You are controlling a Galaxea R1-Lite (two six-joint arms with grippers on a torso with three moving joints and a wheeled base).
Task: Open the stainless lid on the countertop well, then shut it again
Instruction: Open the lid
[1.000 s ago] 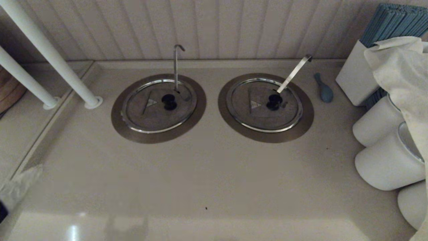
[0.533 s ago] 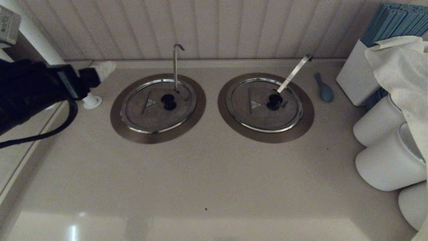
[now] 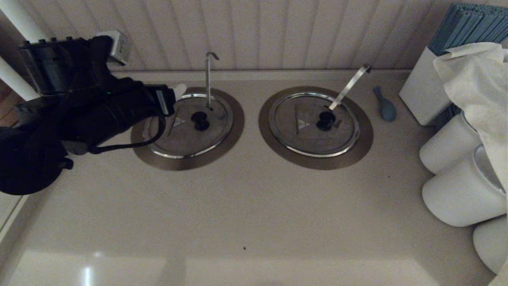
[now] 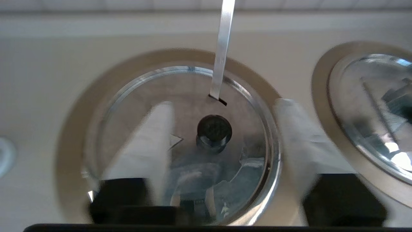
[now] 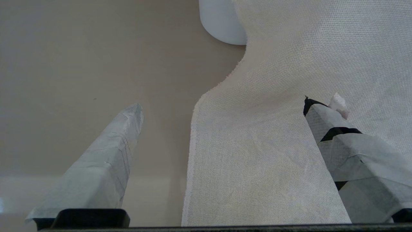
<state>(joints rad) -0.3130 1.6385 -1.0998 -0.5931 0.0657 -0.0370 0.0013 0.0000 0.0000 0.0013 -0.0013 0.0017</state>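
The stainless lid (image 3: 186, 133) lies closed on the left countertop well, whose dull collar (image 3: 147, 153) rings it. It carries a black knob (image 3: 201, 121) and a small triangle mark (image 3: 178, 121), and the thin hooked ladle rod (image 3: 208, 77) rises through it. My left gripper (image 3: 176, 94) hovers over the lid's left rear edge. In the left wrist view this gripper (image 4: 223, 103) is open, its white fingers (image 4: 154, 129) wide apart either side of the knob (image 4: 214, 129) and short of it. My right gripper (image 5: 222, 104) is open over a white cloth (image 5: 273, 145), outside the head view.
The twin lid (image 3: 307, 133) with a broad flat ladle handle (image 3: 349, 85) sits to the right. A blue spoon (image 3: 384, 105), a white box (image 3: 420, 91), white jars (image 3: 456, 194) and a draped cloth (image 3: 476, 79) crowd the right side. A white pole (image 3: 18, 18) stands rear left.
My left arm has swung in from the far left and now reaches over the left lid. The lid and both ladles have not moved.
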